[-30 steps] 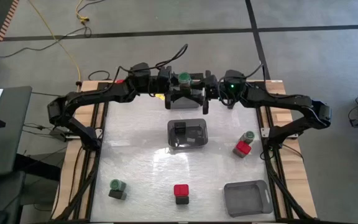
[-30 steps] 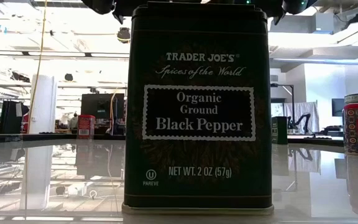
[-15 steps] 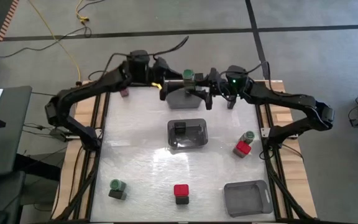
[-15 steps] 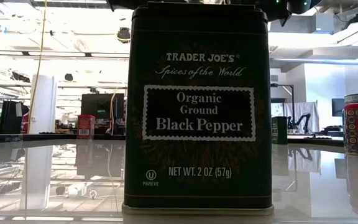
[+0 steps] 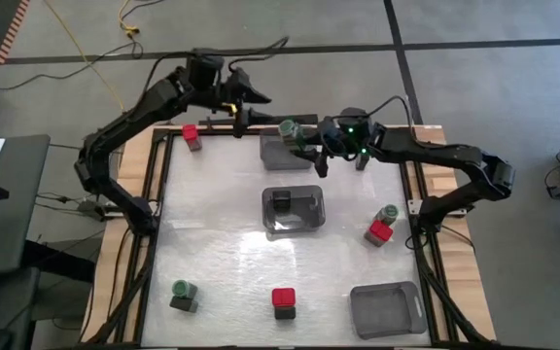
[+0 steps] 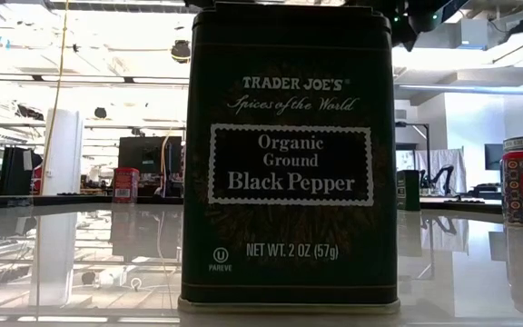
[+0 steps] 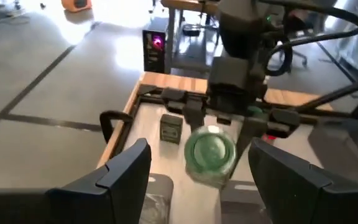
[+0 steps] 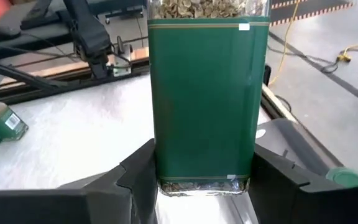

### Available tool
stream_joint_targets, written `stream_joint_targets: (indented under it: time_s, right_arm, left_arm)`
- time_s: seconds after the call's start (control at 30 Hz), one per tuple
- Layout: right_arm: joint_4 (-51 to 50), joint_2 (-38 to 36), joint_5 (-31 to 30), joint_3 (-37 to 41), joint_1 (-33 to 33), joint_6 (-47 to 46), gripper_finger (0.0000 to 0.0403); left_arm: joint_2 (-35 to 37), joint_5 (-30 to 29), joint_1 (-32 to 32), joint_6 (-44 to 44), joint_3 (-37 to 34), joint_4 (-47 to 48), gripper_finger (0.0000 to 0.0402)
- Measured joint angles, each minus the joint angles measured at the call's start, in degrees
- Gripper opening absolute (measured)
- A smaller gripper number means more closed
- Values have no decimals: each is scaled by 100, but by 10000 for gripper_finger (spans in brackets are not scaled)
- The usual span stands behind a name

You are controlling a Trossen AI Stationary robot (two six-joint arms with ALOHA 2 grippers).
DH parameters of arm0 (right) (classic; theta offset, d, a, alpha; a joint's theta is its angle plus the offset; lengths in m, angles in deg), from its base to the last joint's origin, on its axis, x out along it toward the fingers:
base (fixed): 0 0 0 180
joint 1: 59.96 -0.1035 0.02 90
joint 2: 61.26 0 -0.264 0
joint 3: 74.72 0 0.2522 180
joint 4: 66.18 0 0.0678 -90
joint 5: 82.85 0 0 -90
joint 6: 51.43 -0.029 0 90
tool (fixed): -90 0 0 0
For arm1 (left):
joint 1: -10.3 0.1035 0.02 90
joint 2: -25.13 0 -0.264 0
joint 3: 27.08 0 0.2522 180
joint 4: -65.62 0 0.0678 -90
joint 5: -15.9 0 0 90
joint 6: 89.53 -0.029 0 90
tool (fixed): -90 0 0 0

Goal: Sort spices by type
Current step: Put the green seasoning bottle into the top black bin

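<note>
Backing off toward the far-left corner, the left arm has let go of the green-capped jar, which it shared with the right arm a second ago.

From above, the left gripper hangs just left of that jar. The right gripper carries the jar over the far grey bin, at the table's far edge. The centre bin holds a single black-topped container. Other jars stand at far left, at right and along the near edge.

Level with the table, the black pepper tin blocks nearly everything, so neither claw shows.

Past the left wrist, the left gripper stands spread wide and empty, with the jar close in front of it.

Past the right wrist, the right gripper is clamped on the jar's lower end only.

Risks, as I judge them: a grip so low could let the tall jar tip or slip during a swing. The left fingers are near enough to clip it. Released early, it could hit the bin's rim and roll off. Carried on to the centre bin, it would mix types.
</note>
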Motion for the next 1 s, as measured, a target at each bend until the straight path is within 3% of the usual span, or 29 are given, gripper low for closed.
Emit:
stream_joint_targets:
  time_s: [0.4, 1.0]
  right_arm:
    - [-75, 325, 4, -2, -134, 22, 221]
    - [-134, 334, -22, 0, -439, 356, 221]
  left_arm:
    - [-427, -40, -287, -912, 176, 981, 258]
    - [-597, -366, -930, -702, 117, 1253, 258]
